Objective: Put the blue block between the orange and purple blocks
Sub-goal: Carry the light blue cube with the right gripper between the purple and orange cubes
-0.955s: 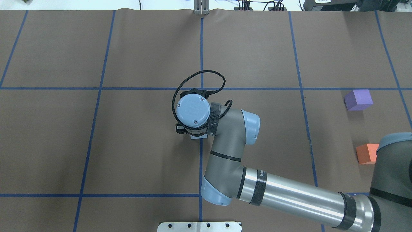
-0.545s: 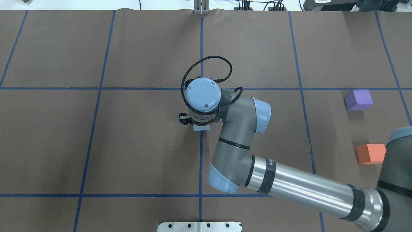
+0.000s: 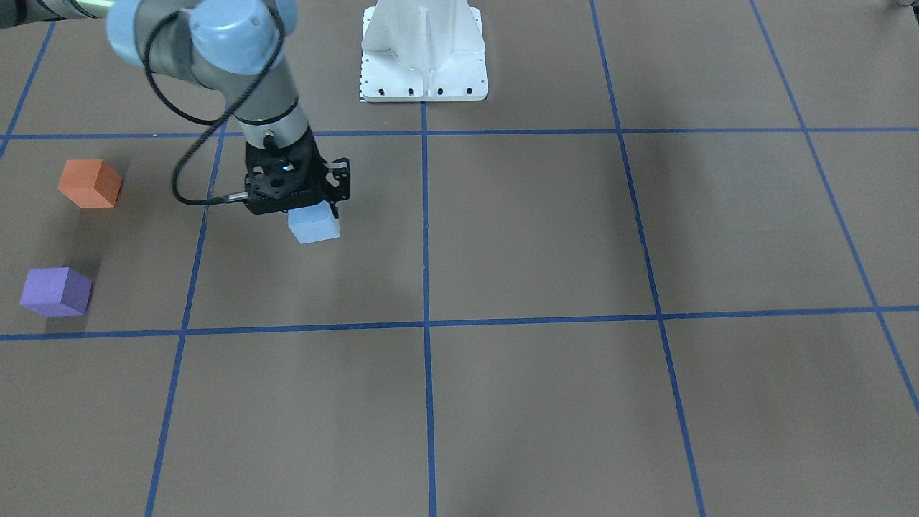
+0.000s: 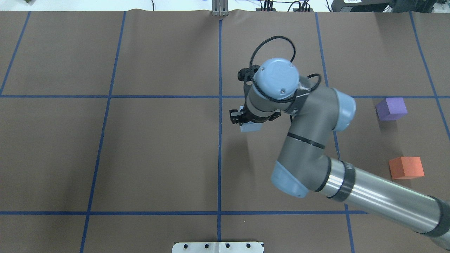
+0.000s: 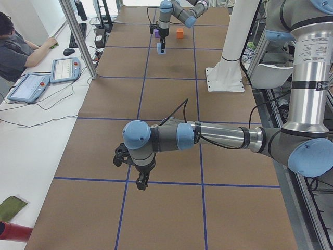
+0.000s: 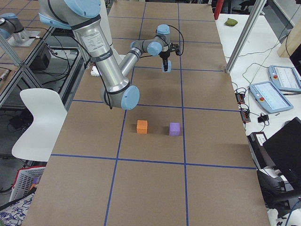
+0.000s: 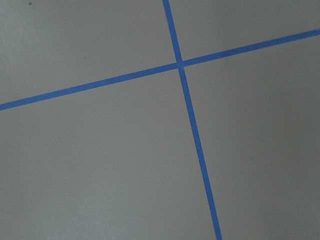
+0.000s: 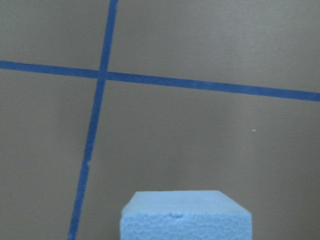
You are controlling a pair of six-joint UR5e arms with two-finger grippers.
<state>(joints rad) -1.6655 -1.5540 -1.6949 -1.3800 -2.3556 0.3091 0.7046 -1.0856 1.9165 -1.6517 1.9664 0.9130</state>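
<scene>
My right gripper (image 3: 310,210) is shut on the light blue block (image 3: 314,225) and holds it above the brown table, its shadow below it. In the overhead view the block (image 4: 250,127) shows under the wrist, just right of the centre tape line. The right wrist view shows the block's top (image 8: 185,217) at the bottom edge. The orange block (image 4: 406,167) and the purple block (image 4: 391,109) sit apart at the table's right, well right of the gripper. My left gripper (image 5: 141,182) shows only in the exterior left view; I cannot tell whether it is open or shut.
The white robot base plate (image 3: 423,50) stands at the table's near edge. Blue tape lines (image 4: 219,158) grid the brown table. An operator (image 5: 18,49) with tablets sits at a side bench.
My right arm has swung to the right and up, carrying the blue block across the centre line toward the orange and purple blocks.
</scene>
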